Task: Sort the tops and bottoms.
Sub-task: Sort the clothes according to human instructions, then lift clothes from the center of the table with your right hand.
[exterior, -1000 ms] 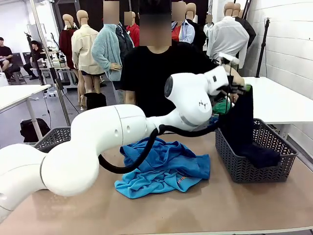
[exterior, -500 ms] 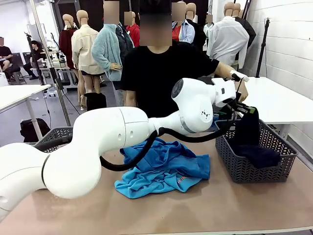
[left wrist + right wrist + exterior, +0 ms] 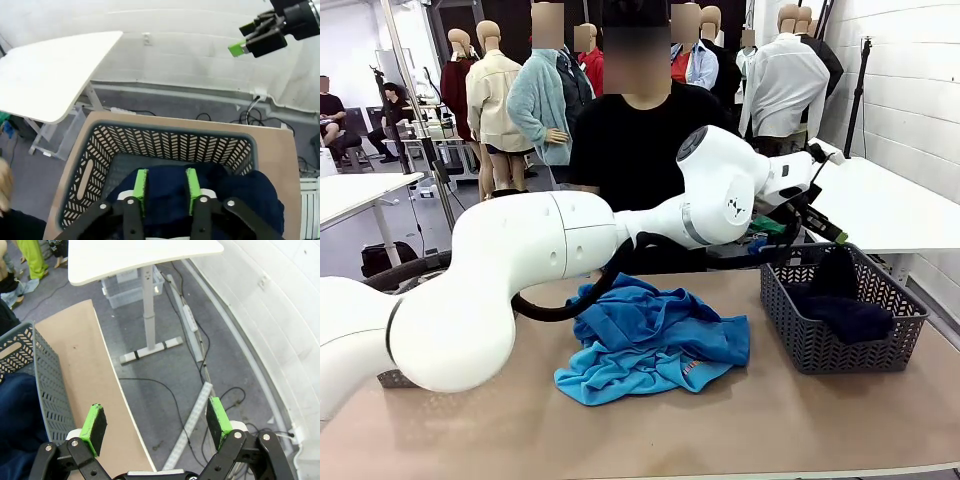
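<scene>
- Navy bottoms (image 3: 840,305) lie heaped inside the grey basket (image 3: 800,340) at the right end of your table (image 3: 770,420).
- Your left gripper (image 3: 166,176) hangs just above them, green pads parted a little, nothing clamped between.
- Your right gripper (image 3: 156,411) stands spread wide and empty, over the floor past the table's edge.
- Blue and turquoise tops (image 3: 655,345) sit piled mid-table.

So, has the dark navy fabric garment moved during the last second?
Yes. The dark navy fabric garment has dropped: it hung high above the rim of the grey plastic basket and now lies almost wholly inside it.
</scene>
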